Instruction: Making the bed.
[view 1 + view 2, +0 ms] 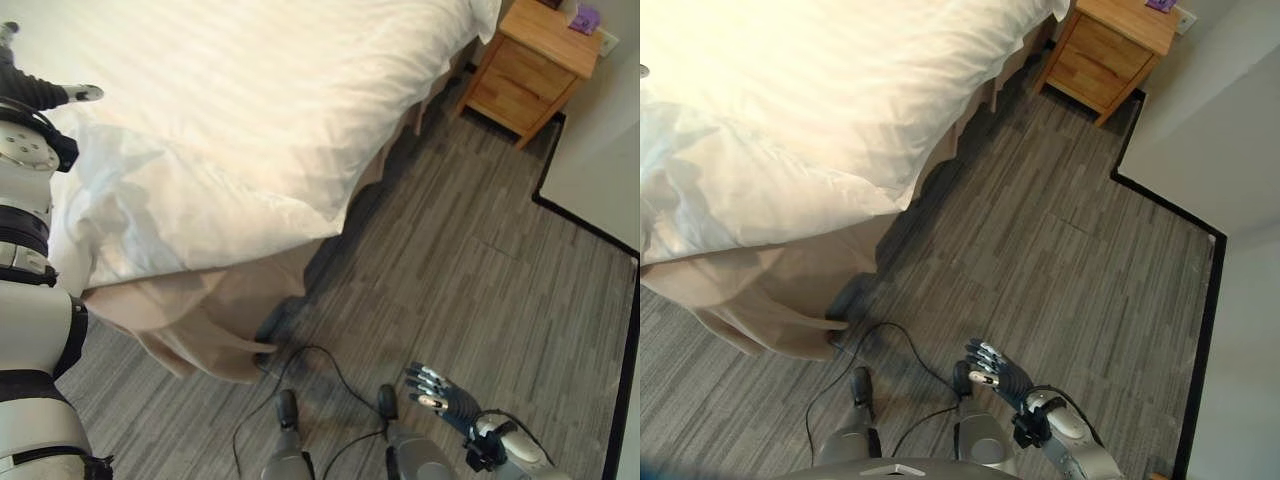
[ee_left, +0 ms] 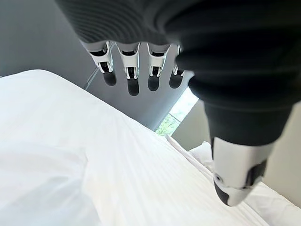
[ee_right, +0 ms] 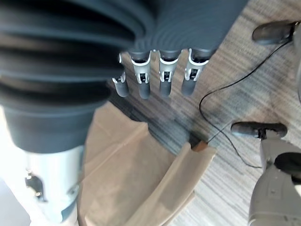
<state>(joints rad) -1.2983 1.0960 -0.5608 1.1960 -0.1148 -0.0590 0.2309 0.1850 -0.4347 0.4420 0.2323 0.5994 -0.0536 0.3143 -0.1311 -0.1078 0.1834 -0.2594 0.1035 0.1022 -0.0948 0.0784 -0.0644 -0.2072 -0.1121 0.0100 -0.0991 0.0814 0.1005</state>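
The left hand (image 2: 141, 66) hangs above the bed, fingers (image 2: 133, 75) relaxed and holding nothing, and from the head cameras only a fingertip or two of it peeks out over the sheet, so its exact height over the cloth is hard to judge. Under and ahead of it spreads the white duvet (image 1: 260, 110), smooth further out, bunched and rumpled at the near corner (image 1: 140, 200) just below the hand. Beneath that corner the beige bed skirt (image 1: 190, 320) sags in loose folds onto the floor. Past the left hand's fingers a pillow (image 2: 202, 153) shows at the far end, cut off and hard to make out. The right hand (image 1: 1002, 375) hangs low, well clear of the bed, fingers loosely spread and empty over the grey striped carpet (image 1: 1040, 260), the skirt's folds lying beyond its fingertips. Far off from it, a wooden nightstand (image 1: 530, 65) stands by the wall, something small and purple (image 1: 584, 18) on top
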